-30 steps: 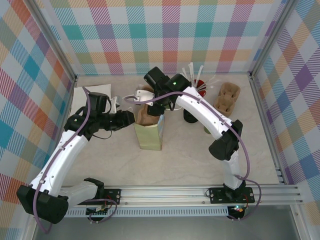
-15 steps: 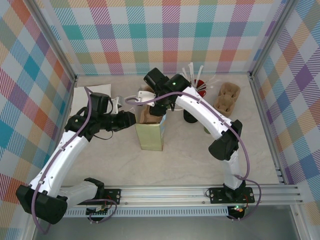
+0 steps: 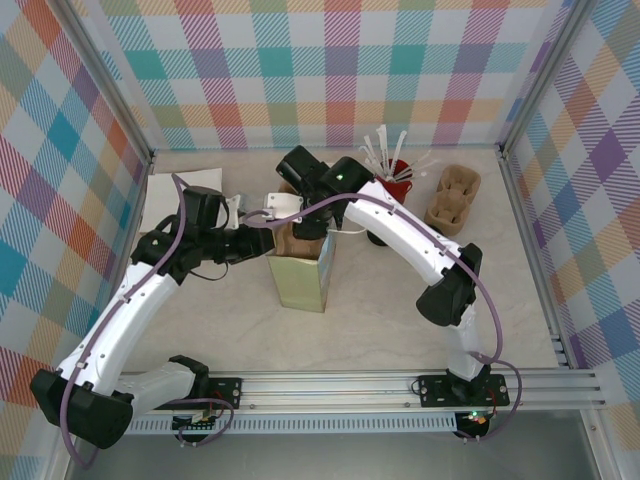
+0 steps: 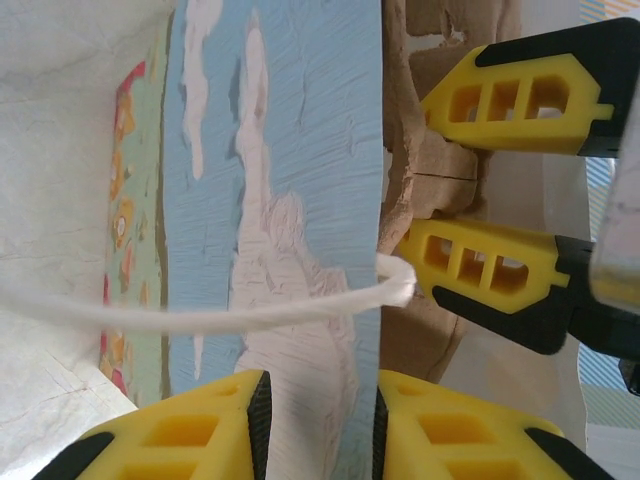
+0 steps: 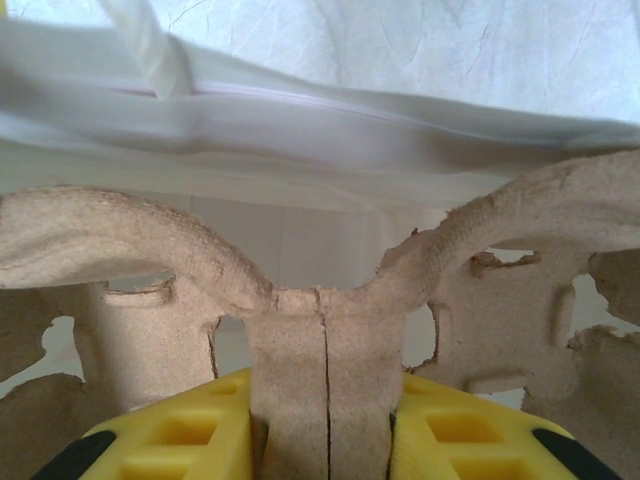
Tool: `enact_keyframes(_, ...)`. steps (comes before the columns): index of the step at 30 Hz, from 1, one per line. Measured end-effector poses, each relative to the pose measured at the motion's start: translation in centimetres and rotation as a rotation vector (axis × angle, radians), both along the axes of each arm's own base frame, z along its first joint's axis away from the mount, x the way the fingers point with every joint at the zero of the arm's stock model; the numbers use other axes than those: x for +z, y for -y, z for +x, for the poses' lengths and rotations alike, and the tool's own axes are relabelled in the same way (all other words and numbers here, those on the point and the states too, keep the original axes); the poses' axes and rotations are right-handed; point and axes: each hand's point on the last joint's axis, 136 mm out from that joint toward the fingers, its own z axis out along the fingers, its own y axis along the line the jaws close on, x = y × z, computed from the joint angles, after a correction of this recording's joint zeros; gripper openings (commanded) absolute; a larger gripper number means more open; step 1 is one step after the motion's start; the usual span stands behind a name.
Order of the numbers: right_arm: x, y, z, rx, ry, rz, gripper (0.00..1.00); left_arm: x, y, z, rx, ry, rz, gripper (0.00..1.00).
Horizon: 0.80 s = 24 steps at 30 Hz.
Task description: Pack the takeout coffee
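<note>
Left wrist: left tool [image 4: 320, 400] grips paper bag [image 4: 280, 180], right tool [image 4: 430, 175] clamps cardboard carrier [image 4: 415, 340].

This is a robot test cell in a lab, not a café. A white left arm [image 3: 125, 315] and right arm [image 3: 410, 232], trailing purple cables [image 3: 179, 212], are bolted to an aluminium rail [image 3: 340, 385] well behind their fingers. The left gripper [image 4: 320, 400] and right gripper [image 5: 325, 400] end in moulded yellow fingers [image 5: 170, 430]. Printed plaid panels [image 3: 330, 70] on a metal frame [image 3: 532, 250] box in a pale table [image 3: 380, 320] beyond and either side of the fingers. The café goods are few and staged. A paper bag [image 3: 300, 275] is nipped between the left fingers and a pulp cup carrier [image 5: 320, 340] is pinched between the right ones. A red cup of stirrers [image 3: 398, 172] stands near, to their right.
</note>
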Motion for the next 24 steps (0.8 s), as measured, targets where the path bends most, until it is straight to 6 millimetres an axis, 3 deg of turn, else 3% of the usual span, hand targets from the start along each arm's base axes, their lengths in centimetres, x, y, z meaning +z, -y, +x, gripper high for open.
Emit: enact_keyframes(24,-0.7,2.2,0.6,-0.152,-0.084,-0.006,0.33,0.2,-0.6,0.2,0.04,0.018,0.019,0.29)
